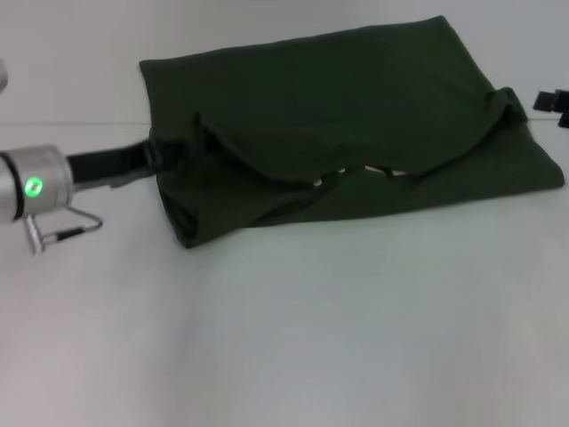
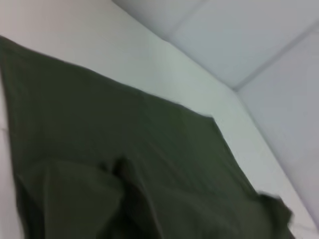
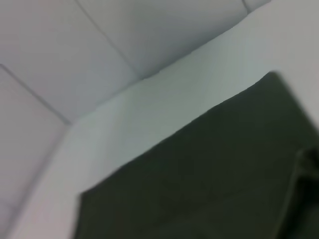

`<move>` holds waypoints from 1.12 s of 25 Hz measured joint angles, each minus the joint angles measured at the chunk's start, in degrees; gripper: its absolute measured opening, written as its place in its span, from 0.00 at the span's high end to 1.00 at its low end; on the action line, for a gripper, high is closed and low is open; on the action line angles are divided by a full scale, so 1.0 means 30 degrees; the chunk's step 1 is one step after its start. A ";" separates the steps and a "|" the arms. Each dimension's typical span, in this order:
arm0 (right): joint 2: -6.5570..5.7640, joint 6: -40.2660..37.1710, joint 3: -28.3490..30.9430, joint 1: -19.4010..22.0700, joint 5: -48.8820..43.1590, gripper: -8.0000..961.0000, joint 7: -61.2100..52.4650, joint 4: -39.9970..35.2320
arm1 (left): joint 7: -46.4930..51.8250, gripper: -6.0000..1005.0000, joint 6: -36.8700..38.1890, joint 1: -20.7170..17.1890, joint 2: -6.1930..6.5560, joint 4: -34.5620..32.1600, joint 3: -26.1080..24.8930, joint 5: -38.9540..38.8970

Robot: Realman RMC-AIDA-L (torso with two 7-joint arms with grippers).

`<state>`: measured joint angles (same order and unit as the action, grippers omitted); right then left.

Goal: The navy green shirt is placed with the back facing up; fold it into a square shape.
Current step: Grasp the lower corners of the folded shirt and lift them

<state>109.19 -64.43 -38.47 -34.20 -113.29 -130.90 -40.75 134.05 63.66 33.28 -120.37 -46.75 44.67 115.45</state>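
Looking down from the head cam, I've got the navy green shirt (image 1: 356, 124) lying on the white table (image 1: 284, 338), taking up most of the far half, from left of centre out to the right edge. It's already partly folded: a big flap is doubled over the top, and its near edge runs in a wavy line across the middle with a strip of the lower layer showing nearer to me. A few small pale specks show right along that edge near the centre, can't tell what they are. The left side of the fabric is bunched and wrinkled, and there's a little puckered corner sticking up at the far right.

My left gripper (image 1: 173, 153) comes in from the left, silver wrist with a green light on it, and its black tip sits right at the shirt's left edge, touching the bunched cloth. Honestly can't tell whether it's pinching the fabric or how wide it's spread, since black on dark green just merges there.

Only a bit of the right gripper (image 1: 553, 102) is visible, a black piece poking in at the far right edge, just beside the shirt's corner but not clearly touching. It's open, though I can't tell whether it's moving.

Both wrist cams mostly show green fabric, table and pale wall panels behind.
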 joint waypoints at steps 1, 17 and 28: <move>0.0030 -0.0696 0.0195 0.0391 0.0620 0.26 0.0264 0.0022 | -0.0586 0.44 0.0240 -0.0137 0.0052 0.0191 -0.0114 -0.0102; 0.0095 -0.3509 0.1308 0.0988 0.1720 0.26 0.0767 0.0111 | -0.5146 0.44 -0.1328 0.0582 0.0327 0.3984 0.1327 0.0178; 0.0130 -0.3759 0.1421 0.0969 0.1744 0.26 0.0770 0.0162 | -0.1491 0.44 -0.2263 0.1530 0.0265 0.4989 0.1427 0.0156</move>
<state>109.58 -75.70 -34.20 -31.29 -108.06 -128.59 -40.26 129.57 56.87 37.87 -119.57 -31.79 48.96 115.92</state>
